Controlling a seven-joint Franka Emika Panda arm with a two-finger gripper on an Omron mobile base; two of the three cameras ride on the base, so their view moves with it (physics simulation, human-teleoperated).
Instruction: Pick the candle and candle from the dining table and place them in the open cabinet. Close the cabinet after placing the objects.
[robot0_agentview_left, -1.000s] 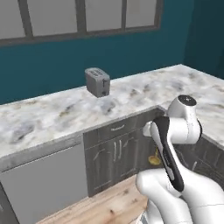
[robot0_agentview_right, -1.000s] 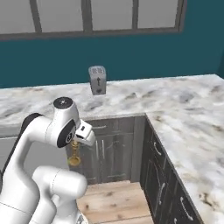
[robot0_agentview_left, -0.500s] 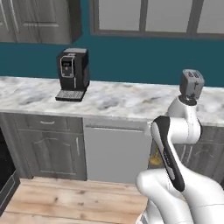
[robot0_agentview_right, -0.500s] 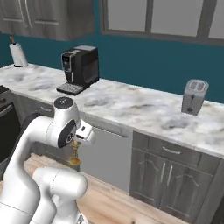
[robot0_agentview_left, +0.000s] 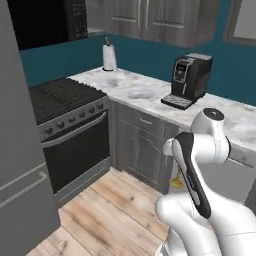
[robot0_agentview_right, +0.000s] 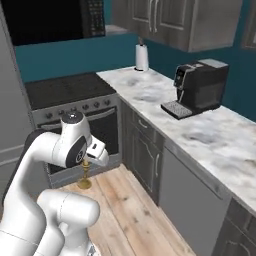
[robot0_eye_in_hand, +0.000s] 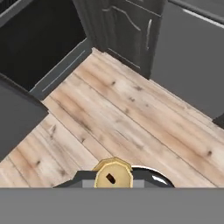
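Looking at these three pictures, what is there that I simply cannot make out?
- The candle: in the right base view its upper part sits behind the arm's wrist; in the left base view just a gold bit peeks past the arm.
- The gripper's fingers: too hidden to see in either base view; in the hand view the candle's gold base covers them.
- Microwave: its top is cut off by the left base view's edge.

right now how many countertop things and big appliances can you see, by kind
coffee machine: 1
paper towel roll: 1
stove with oven: 1
brass candle holder, carried below the arm: 1
fridge: 1
microwave: 1
dishwasher: 1
total: 7
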